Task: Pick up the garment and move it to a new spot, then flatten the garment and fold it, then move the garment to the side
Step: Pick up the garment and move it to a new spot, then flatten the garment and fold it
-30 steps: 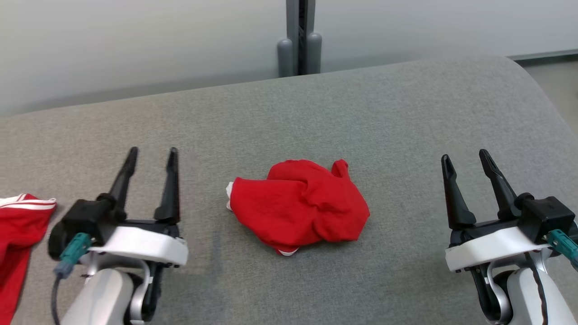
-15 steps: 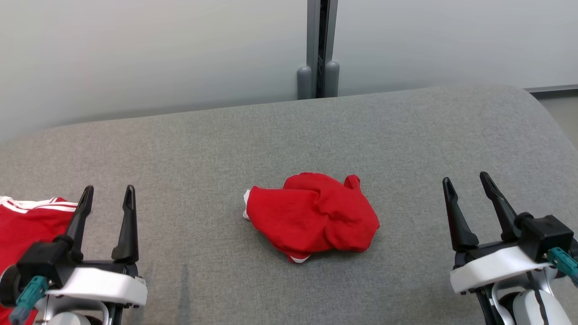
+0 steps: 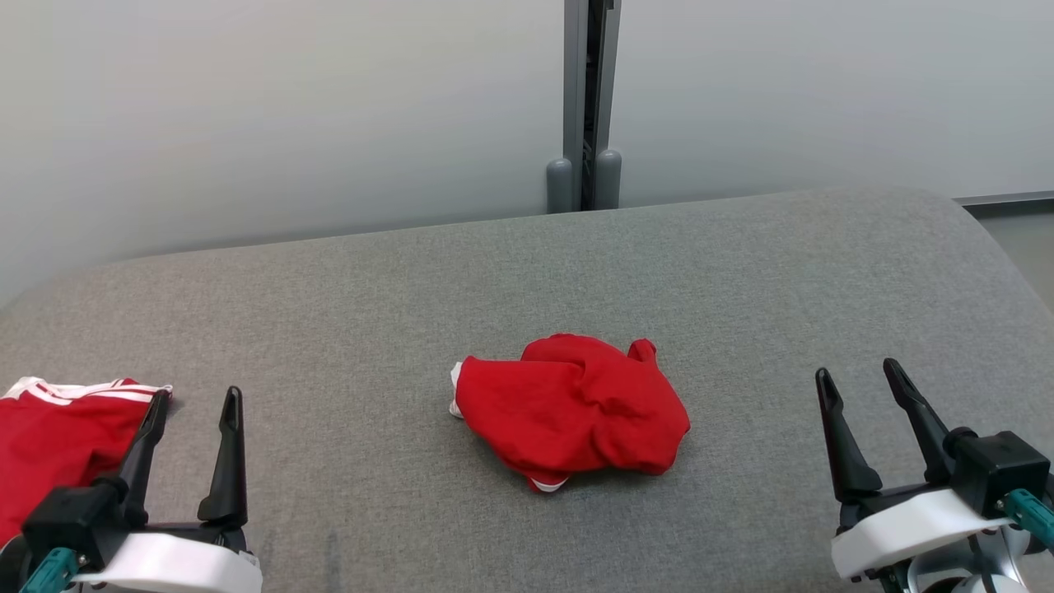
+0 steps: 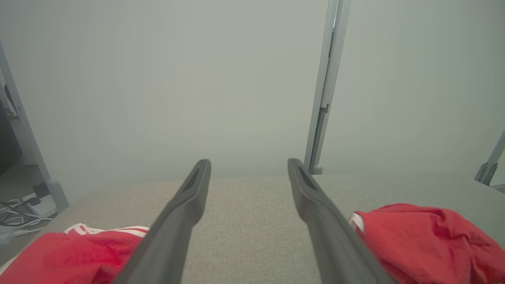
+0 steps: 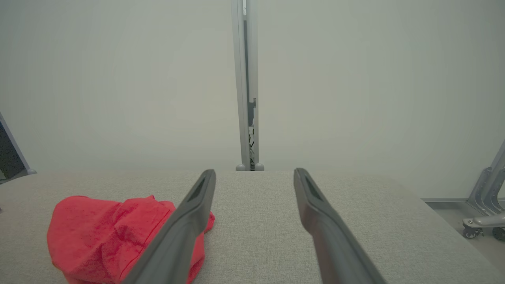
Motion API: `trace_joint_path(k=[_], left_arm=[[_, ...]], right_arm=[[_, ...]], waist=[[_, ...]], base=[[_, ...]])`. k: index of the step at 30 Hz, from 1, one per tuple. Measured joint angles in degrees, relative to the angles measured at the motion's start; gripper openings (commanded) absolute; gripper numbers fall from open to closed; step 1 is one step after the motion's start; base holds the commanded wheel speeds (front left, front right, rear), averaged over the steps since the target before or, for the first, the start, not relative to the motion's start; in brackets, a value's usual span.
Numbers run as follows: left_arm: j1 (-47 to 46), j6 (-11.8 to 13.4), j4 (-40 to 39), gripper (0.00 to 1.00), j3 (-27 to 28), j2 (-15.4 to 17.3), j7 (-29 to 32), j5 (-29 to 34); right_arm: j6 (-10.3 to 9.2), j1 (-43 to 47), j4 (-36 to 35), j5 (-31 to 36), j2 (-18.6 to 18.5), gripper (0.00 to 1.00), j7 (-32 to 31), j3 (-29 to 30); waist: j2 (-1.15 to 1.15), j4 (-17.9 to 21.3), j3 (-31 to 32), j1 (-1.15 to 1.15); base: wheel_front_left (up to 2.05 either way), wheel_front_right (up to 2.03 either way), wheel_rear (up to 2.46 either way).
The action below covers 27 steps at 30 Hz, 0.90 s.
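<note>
Hovering: the left gripper [image 3: 196, 397] and the right gripper [image 3: 856, 371] hang well above the grey padded surface [image 3: 741, 272], fingers aimed away from the robot.
Left fingers: spread wide, nothing but air between them.
Right fingers: same story, wide apart and empty.
Garment: the red garment [image 3: 572, 412] sits in a crumpled heap between the two pairs of fingers, about level with their tips and well apart from both. It lies beyond the left gripper's right finger and beyond the right gripper's left finger.
Long axis: the heap is wider than it is deep, so its long line runs from one gripper across toward the other, dipping a touch nearer the robot at the right-gripper end.
Pointing: white trim peeks out at the end facing the left fingers and again at the near edge. A small knob of cloth pokes up on the far side, toward the right fingers. Which end is neck and which is hem, I cannot tell.
Neighbour: a striped red piece [image 3: 58, 420] lies just beside the left fingers, on their outer side.
Step, my read: the pick-up is not yet begun.
Risk one: the left fingers are far closer to the striped piece than to the heap, so a careless close could grab the wrong cloth.
Risk two: a pinch on one loose top fold could lift the heap as a tangled bundle, making flattening harder.
Risk three: tips driven down too hard could snag the soft padding.
</note>
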<state>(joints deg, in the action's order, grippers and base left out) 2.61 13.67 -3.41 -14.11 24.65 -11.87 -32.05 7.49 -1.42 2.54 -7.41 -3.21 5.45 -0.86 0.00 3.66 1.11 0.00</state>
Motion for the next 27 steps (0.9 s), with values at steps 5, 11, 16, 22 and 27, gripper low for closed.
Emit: trace_joint_path(k=[5,11,16,22,27], left_arm=[[0.7,0.1,0.0,1.0,0.0,0.0,0.1,-0.3],[0.7,0.4,0.3,1.0,-0.1,-0.1,0.3,-0.6],[0.6,0.5,0.8,1.0,-0.2,-0.2,0.3,-0.9],[0.6,0.7,1.3,1.0,-0.1,-0.2,0.5,-1.4],[0.6,1.0,1.5,1.0,-0.2,-0.2,0.7,-1.4]], right_arm=[[0.0,0.8,-1.0,0.1,0.0,1.0,-0.5,-0.1],[0.0,0.8,-1.3,0.0,0.1,1.0,-0.6,-0.3],[0.0,0.8,-1.2,-0.1,0.2,1.0,-0.6,-0.8],[0.0,0.7,-0.9,-0.2,0.3,1.0,-0.6,-0.9],[0.0,0.7,-0.4,-0.4,0.3,1.0,-0.6,-1.1]], waist=[[0.0,0.0,0.1,0.0],[0.0,-0.1,0.2,0.0],[0.0,0.0,0.3,0.0],[0.0,0.0,0.4,0.0],[0.0,-0.1,0.4,0.0]], base=[[0.0,0.0,0.0],[0.0,0.0,0.0],[0.0,0.0,0.0],[0.0,0.0,0.0],[0.0,0.0,0.0]])
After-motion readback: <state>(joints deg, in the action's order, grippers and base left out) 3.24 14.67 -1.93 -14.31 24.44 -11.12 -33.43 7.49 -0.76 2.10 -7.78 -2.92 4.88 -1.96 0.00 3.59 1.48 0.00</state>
